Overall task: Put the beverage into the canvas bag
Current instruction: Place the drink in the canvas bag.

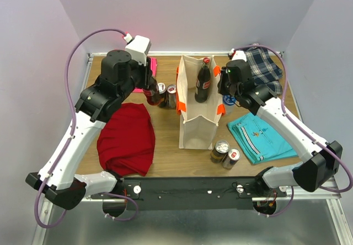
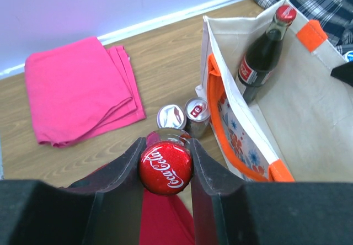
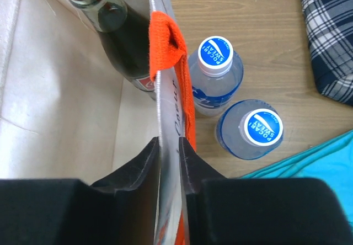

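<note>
The cream canvas bag [image 1: 196, 126] with orange straps stands open mid-table. A cola bottle [image 1: 203, 82] stands inside it, also seen in the left wrist view [image 2: 262, 57] and the right wrist view [image 3: 118, 41]. My left gripper [image 2: 165, 165] is shut on the red cap of a second cola bottle [image 2: 165, 170], left of the bag [image 2: 309, 107]. In the top view this gripper [image 1: 150, 93] is beside the bag's left wall. My right gripper [image 3: 170, 159] is shut on the bag's right wall [image 3: 168, 118], at its top edge [image 1: 223, 88].
Two cans [image 2: 171, 117] stand between the held bottle and the bag. Two Pocari Sweat bottles [image 3: 216, 76] stand right of the bag. Two more cans [image 1: 225, 152] stand near the front. Red [image 1: 127, 137], pink [image 2: 77, 88], teal [image 1: 259, 134] and plaid [image 1: 265, 68] cloths lie around.
</note>
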